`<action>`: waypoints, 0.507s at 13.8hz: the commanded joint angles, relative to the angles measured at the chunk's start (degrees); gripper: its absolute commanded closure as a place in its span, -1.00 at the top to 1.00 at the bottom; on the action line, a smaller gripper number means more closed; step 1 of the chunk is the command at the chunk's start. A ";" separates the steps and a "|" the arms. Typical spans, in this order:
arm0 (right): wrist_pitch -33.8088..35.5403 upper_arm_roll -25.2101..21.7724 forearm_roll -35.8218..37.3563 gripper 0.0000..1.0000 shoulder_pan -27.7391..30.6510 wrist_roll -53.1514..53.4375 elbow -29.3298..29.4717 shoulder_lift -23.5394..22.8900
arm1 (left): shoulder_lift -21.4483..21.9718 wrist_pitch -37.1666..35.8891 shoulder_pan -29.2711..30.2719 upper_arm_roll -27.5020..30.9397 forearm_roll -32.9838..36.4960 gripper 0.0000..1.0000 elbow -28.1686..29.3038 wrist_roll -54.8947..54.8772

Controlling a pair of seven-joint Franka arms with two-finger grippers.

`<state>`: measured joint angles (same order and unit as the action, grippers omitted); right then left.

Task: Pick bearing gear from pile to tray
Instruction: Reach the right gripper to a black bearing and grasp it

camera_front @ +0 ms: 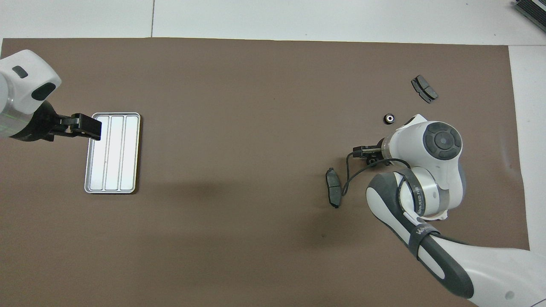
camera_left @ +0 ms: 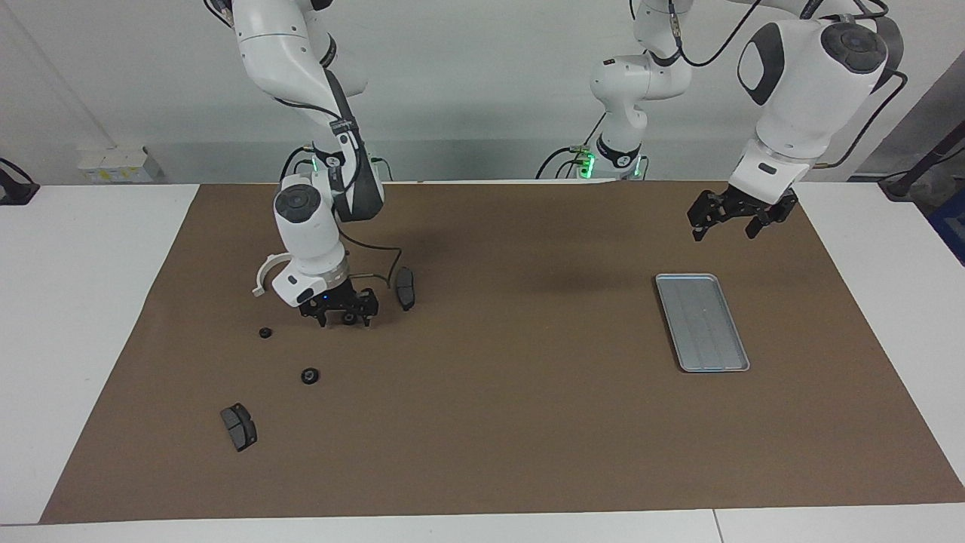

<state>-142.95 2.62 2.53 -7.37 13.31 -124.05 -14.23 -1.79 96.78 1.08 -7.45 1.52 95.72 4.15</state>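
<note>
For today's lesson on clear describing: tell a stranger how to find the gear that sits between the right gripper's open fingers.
Start at the brown mat and go to the right arm's end, where small parts lie scattered. Find the right gripper, low over the mat beside a long dark brake pad. The gear lies between its open fingers; the two other gears lie uncovered, farther from the robots.

right gripper (camera_left: 344, 320) low, fingers spread | left gripper (camera_left: 730, 221) raised, fingers spread

Two high opposed cameras share the table (camera_left: 482, 422).
</note>
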 commanded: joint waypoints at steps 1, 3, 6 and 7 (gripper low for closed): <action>-1.37 0.20 1.69 0.72 0.08 1.10 -1.19 0.43 | 1.53 0.96 0.77 -0.37 0.50 1.00 1.75 -0.90; -1.02 0.20 1.69 0.56 -0.27 1.19 -1.89 0.70 | 1.53 0.96 0.77 -0.37 0.50 1.00 1.75 -0.90; 0.82 0.20 1.69 0.28 -0.36 1.19 -1.98 1.05 | 1.53 0.96 0.77 -0.37 0.50 1.00 1.75 -0.90; 1.52 0.20 1.69 0.22 -0.27 1.19 -1.98 1.48 | 1.53 0.96 0.77 -0.37 0.50 1.00 1.75 -0.90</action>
<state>-142.66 2.61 2.67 -7.91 13.31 -124.88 -14.08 -1.79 96.78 1.08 -7.45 1.52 95.72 4.15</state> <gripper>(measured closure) 0.339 0.000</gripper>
